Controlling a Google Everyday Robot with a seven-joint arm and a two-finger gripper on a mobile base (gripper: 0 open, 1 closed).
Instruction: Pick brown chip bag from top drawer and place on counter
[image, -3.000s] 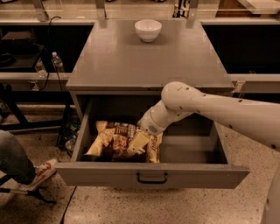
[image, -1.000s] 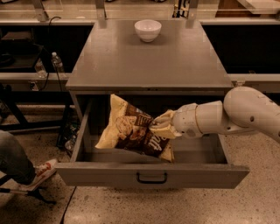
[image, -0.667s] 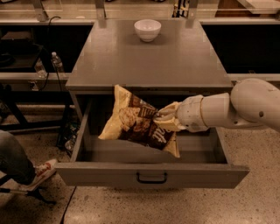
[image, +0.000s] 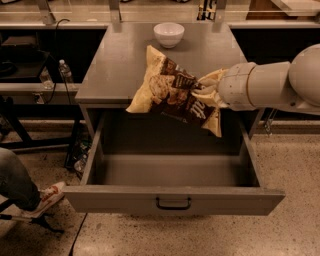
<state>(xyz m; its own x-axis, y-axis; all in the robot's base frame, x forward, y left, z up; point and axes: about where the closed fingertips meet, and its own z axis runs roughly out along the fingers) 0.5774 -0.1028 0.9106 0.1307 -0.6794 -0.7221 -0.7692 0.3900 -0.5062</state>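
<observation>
The brown chip bag (image: 172, 92) hangs in the air above the open top drawer (image: 170, 172), over the front edge of the counter (image: 125, 60). It is tilted, with tan-yellow edges and chip pictures showing. My gripper (image: 206, 90) comes in from the right and is shut on the bag's right side; the white arm fills the right of the view. The drawer is pulled fully out, its black handle (image: 173, 204) at the front centre, and its inside is bare.
A white bowl (image: 168, 34) stands at the back of the counter. A person's leg and shoe (image: 30, 192) are at the lower left, beside the drawer. A water bottle (image: 64, 71) stands on a shelf at the left. Speckled floor lies in front.
The bag has been lifted out of the drawer and now hangs above the counter's front edge. The arm rose with it. The drawer is left bare.
</observation>
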